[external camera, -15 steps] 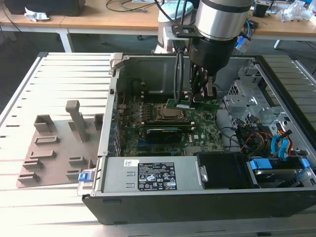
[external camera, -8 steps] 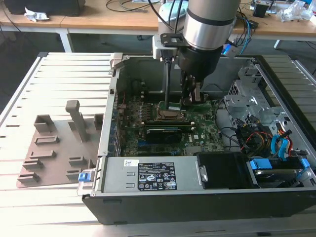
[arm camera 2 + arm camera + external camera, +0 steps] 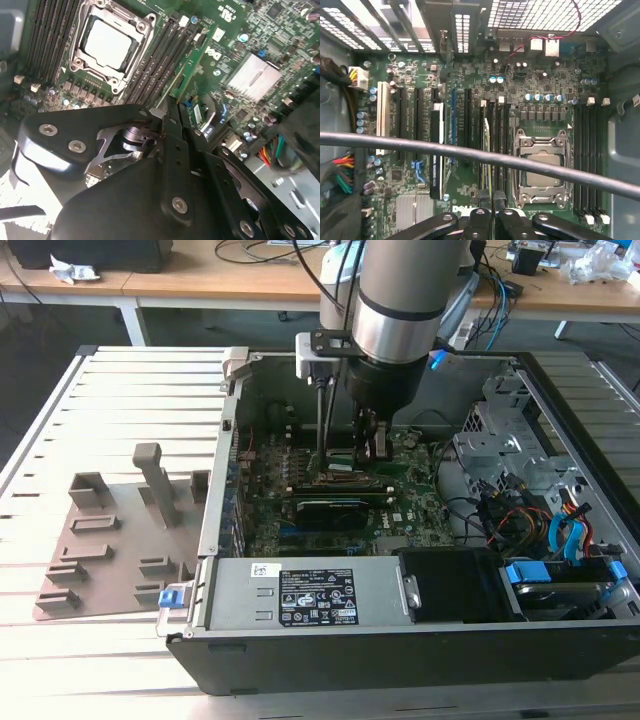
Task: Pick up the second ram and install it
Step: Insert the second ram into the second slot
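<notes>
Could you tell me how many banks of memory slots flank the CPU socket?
2: one bank beside the socket, another opposite, where the ram stands.

In the first wrist view a black cable crosses the second ram, hiding part of it.

A desk of ribbed grey metal slats spreads across the near part of the exterior view, its ridges catching a soft, even light. Beyond it lies a strip of dark floor. Along the far side runs a second desk with a pale wooden top and white legs. On that top sit a dark box, loose cables and crumpled white wrapping toward the exterior view's left, with more clutter toward its right.
</notes>
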Tool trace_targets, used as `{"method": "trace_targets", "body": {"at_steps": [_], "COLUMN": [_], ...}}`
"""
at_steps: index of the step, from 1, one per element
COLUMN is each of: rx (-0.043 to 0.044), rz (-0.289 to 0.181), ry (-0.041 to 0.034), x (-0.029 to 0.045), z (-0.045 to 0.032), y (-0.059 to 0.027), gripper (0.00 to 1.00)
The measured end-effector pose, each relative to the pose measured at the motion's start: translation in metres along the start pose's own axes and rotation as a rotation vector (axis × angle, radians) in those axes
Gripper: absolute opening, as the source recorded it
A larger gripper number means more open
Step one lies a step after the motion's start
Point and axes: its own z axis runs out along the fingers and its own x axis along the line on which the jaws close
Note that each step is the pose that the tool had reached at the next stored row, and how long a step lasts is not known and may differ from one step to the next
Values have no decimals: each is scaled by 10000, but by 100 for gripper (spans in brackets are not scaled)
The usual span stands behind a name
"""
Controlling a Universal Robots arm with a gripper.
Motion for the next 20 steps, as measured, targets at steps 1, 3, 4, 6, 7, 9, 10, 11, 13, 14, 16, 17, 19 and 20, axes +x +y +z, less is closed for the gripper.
{"method": "trace_targets", "body": {"at_steps": [1, 3, 4, 6, 7, 9, 10, 11, 13, 14, 16, 17, 19, 20], "rx": [1, 6, 7, 8, 9, 11, 11, 12, 12, 12, 13, 12, 9, 9], "rz": [47, 96, 114, 167, 181, 218, 233, 237, 248, 248, 247, 247, 248, 249], "ry": [1, -4, -4, -12, -32, -53, -61, -69, -80, -85, -99, -104, -146, -167], "x": [-19, -41, -48, -62, -69, -83, -95, -99, -104, -103, -103, -103, -106, -108], "z": [39, 86, 132, 206, 222, 277, 299, 313, 361, 373, 386, 391, 409, 417], "y": [5, 14, 41, 77, 88, 98, 98, 98, 101, 102, 105, 105, 106, 108], "gripper": [13, 13, 13, 13, 13, 13, 13, 13, 13, 13, 13, 13, 13, 13]}}
